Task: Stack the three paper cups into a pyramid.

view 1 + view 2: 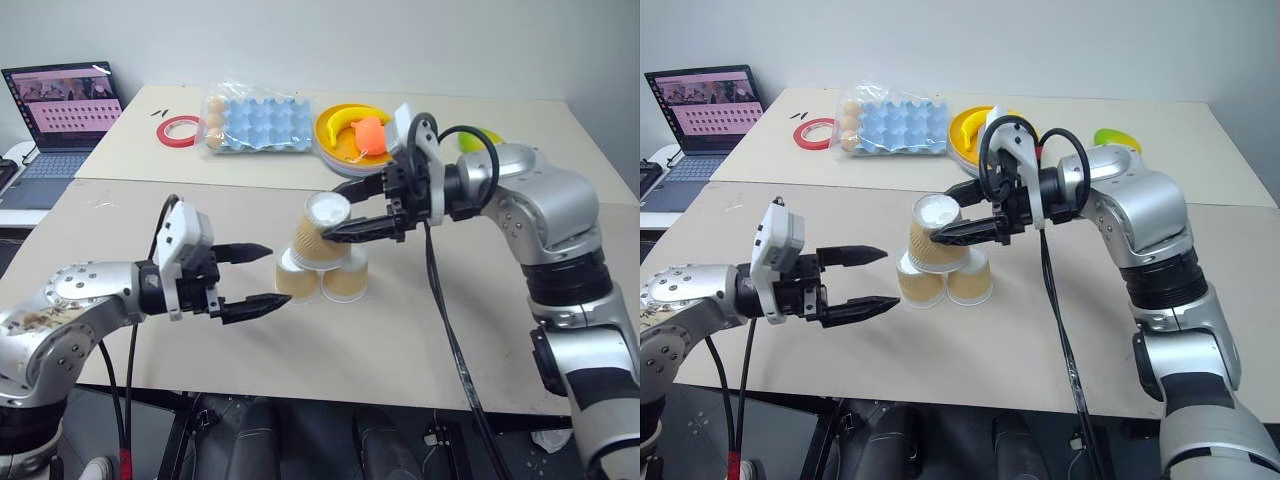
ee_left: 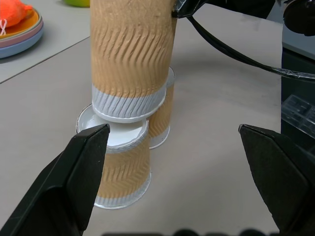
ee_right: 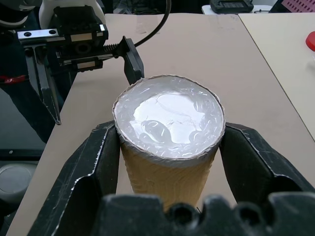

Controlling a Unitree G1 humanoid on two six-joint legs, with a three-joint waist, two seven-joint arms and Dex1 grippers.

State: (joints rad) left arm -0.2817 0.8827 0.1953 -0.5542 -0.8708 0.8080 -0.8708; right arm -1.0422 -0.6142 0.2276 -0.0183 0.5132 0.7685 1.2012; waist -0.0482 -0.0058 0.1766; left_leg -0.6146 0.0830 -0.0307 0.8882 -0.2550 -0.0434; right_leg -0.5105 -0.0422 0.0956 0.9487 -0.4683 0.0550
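Note:
Two paper cups point(image 1: 298, 279) point(image 1: 346, 276) stand upside down side by side on the near table. The third paper cup point(image 1: 318, 235) sits over the gap between them, white base up and tilted toward my right side. Its rim point(image 2: 129, 104) meets the near base cup point(image 2: 120, 162). My right gripper point(image 1: 330, 213) reaches in from the right and is shut on that top cup point(image 3: 170, 147), one finger on each side. Left of the cups, at the height of the base row, my left gripper point(image 1: 252, 277) stands open and apart from them.
On the far table lie a blue egg tray point(image 1: 255, 125), a red tape ring point(image 1: 180, 130), and a yellow plate point(image 1: 335, 128) holding a banana and an orange toy. A laptop point(image 1: 60, 110) stands at far left. My right arm's cable point(image 1: 445, 330) hangs across the near table.

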